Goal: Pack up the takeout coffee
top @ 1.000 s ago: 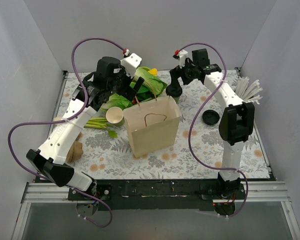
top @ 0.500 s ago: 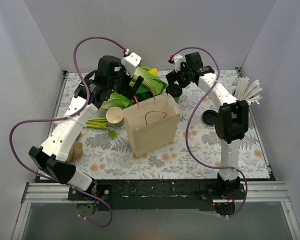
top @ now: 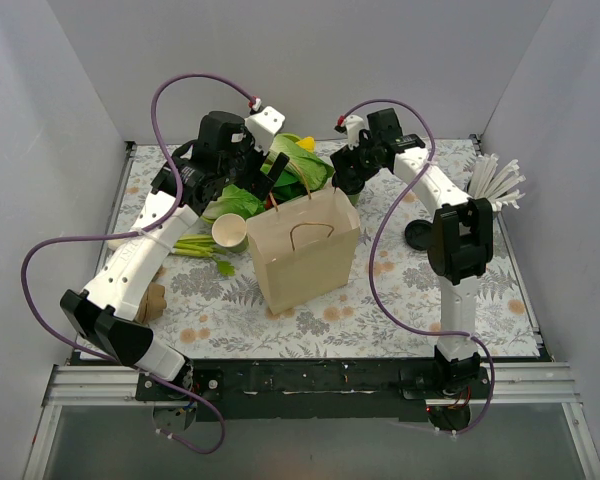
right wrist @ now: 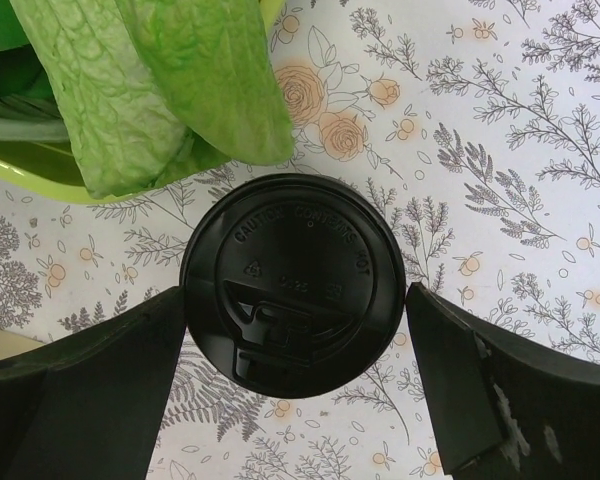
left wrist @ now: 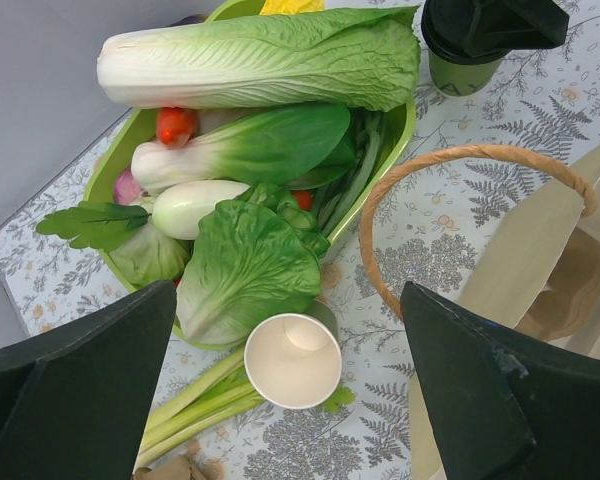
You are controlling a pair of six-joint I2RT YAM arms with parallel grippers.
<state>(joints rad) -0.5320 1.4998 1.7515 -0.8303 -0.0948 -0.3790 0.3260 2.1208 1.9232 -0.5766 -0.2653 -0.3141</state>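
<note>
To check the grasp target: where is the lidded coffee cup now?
In the right wrist view, the lidded coffee cup stands centred under the open right gripper, beside the vegetable basket.

The takeout coffee fills the middle of the frame, seen from straight above as a round black lid. The right gripper straddles it, its dark fingers spread wide at lower left and lower right, each just beside the rim. Green leaves spill from a lime basket at upper left, over the floral tablecloth.

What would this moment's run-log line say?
phase: pre-grasp | right gripper: open, flanking takeout coffee | left gripper: open, empty, over vegetable basket | paper bag: upright, coffee not inside
</note>
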